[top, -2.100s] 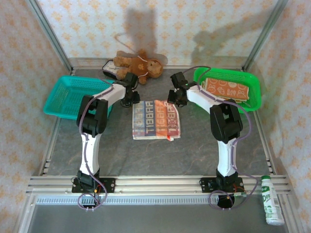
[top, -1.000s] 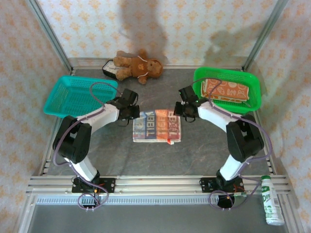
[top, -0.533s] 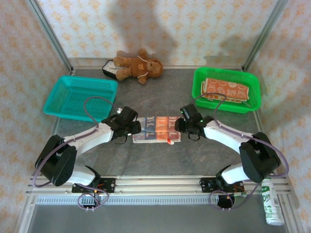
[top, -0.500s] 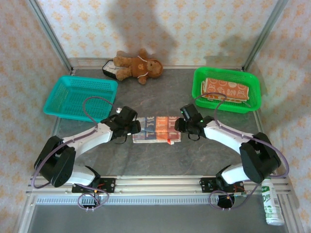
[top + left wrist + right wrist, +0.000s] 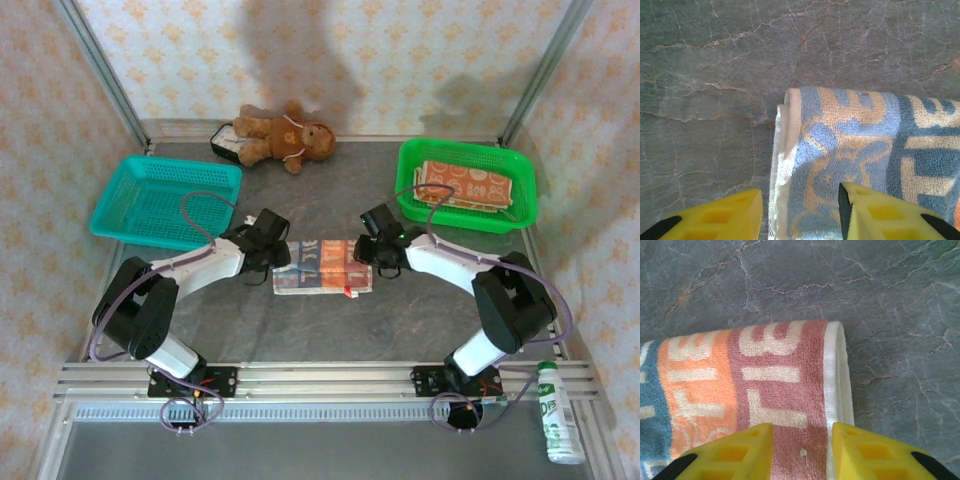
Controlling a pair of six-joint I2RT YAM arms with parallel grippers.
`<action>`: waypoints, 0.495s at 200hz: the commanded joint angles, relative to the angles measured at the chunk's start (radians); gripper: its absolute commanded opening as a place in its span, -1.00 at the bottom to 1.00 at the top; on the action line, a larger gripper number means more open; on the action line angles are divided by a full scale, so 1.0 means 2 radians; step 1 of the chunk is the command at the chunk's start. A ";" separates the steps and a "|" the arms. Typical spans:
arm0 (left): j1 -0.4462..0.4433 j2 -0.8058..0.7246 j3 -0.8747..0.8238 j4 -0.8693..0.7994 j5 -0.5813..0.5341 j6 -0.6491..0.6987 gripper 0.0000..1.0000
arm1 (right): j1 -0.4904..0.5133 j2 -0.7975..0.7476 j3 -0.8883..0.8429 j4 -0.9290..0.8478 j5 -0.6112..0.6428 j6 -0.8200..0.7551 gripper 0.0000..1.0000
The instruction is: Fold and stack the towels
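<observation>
A: Wallpaper (image 5: 400,60), cream with orange motifs, surrounds a grey marbled desk (image 5: 400,320). Seen from above, the lettered towel (image 5: 322,266) lies folded mid-desk, with the left tool (image 5: 276,250) and right tool (image 5: 362,250) at its ends.
B: Left wrist?
A: Fingers apart, straddling the towel's folded left edge on veined grey stone.
B: Right wrist?
A: Fingers apart too, the towel's right fold between them.

In the overhead view both arms rise from their bases at the bottom of the frame, elbows pushed out to the lower left and lower right, forearms slanting in toward the middle. The left gripper (image 5: 275,250) sits just left of centre and the right gripper (image 5: 368,246) just right of centre, well apart. In each wrist view, the yellow fingers (image 5: 880,215) (image 5: 740,455) stand parted along the bottom edge.
</observation>
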 commanded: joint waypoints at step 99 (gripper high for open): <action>-0.024 -0.050 -0.059 -0.037 0.001 -0.011 -0.19 | -0.003 -0.015 -0.033 -0.020 0.006 0.006 -0.36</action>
